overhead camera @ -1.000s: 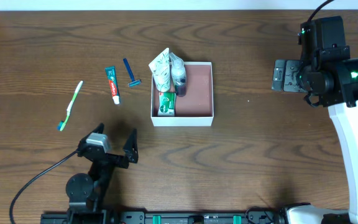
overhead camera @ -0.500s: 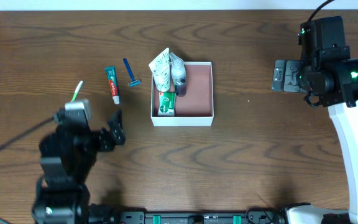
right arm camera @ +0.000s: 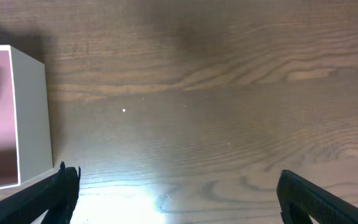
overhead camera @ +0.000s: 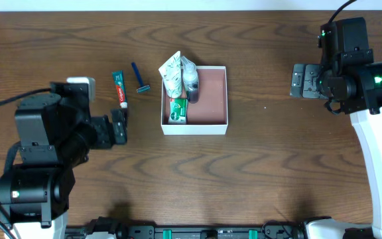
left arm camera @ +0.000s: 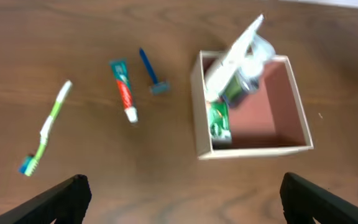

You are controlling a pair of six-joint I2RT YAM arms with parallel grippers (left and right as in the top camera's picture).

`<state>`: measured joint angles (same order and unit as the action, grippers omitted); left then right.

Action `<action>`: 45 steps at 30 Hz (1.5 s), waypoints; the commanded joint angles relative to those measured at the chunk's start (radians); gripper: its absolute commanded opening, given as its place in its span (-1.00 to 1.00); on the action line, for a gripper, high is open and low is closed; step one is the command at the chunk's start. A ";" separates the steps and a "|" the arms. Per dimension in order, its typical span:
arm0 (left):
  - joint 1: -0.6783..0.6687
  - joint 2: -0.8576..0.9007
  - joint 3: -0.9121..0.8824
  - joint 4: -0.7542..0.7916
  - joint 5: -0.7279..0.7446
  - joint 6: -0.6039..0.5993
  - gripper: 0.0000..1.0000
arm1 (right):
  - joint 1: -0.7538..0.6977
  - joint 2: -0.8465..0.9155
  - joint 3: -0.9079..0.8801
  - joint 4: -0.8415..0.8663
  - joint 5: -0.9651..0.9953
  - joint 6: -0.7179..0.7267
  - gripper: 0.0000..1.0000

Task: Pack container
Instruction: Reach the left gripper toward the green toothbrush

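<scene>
Farthest left of the container, a green-and-white plastic toothbrush (left arm camera: 45, 127) was seen only from the left wrist, its long axis slanted and its blue bristle end lying nearer the camera. From overhead it was hidden beneath the left arm (overhead camera: 45, 153). The left end effector (overhead camera: 119, 126) was held above the dark wooden tabletop (overhead camera: 257, 172) left of the container, its jaws spread wide and empty.

Nearer the container lay a red, green and white toothpaste tube (overhead camera: 119, 89), then a blue plastic razor (overhead camera: 138, 78) just left of the container, both lengthwise away from the arm. These three loose toiletries were judged to be the left arm's to fetch, since it was much the nearer.

The shallow square cardboard container (overhead camera: 204, 127), white outside and reddish-brown within, already held a white pouch (overhead camera: 173, 74), a dark bottle (overhead camera: 190, 78) and a green carton (overhead camera: 178, 109) against its left wall. The left wrist view was blurred, so labels could not be read.

Well right of the container, the right end effector (overhead camera: 302, 81) was wide open and empty, and only the container's corner was caught by its camera.
</scene>
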<state>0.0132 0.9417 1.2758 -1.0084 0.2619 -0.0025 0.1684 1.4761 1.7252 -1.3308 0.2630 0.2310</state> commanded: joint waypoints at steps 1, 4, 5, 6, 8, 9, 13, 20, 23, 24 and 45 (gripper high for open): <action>0.006 0.005 0.002 -0.013 0.053 0.015 0.96 | -0.005 -0.005 0.011 -0.001 0.014 0.016 0.98; 0.006 0.007 0.000 -0.011 0.068 -0.021 0.96 | -0.005 -0.005 0.011 -0.001 0.014 0.016 0.98; 0.006 0.006 0.000 -0.003 0.068 -0.021 0.96 | -0.005 -0.005 0.011 -0.001 0.014 0.015 0.98; 0.006 0.004 0.000 0.002 0.066 -0.020 0.96 | -0.005 -0.005 0.011 -0.001 0.014 0.016 0.98; 0.006 0.010 0.000 0.024 0.058 -0.021 0.96 | -0.005 -0.005 0.011 -0.001 0.014 0.016 0.99; 0.006 0.019 0.000 0.033 0.040 -0.027 0.96 | -0.005 -0.005 0.011 -0.001 0.014 0.016 0.98; 0.006 0.111 0.000 0.041 -0.138 -0.089 0.96 | -0.005 -0.005 0.011 -0.001 0.014 0.015 0.98; 0.006 0.353 0.000 0.121 -0.260 -0.135 0.96 | -0.005 -0.005 0.011 -0.001 0.014 0.016 0.98; 0.011 0.426 0.000 0.177 -0.264 -0.135 0.97 | -0.005 -0.005 0.011 -0.001 0.014 0.016 0.99; 0.013 0.445 0.000 0.195 -0.264 -0.135 0.96 | -0.005 -0.005 0.011 -0.001 0.014 0.016 0.98; 0.377 0.571 0.000 0.175 -0.289 -0.198 0.96 | -0.005 -0.005 0.011 -0.001 0.014 0.015 0.99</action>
<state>0.3714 1.4628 1.2739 -0.8497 -0.0166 -0.1864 0.1684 1.4765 1.7252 -1.3308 0.2626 0.2310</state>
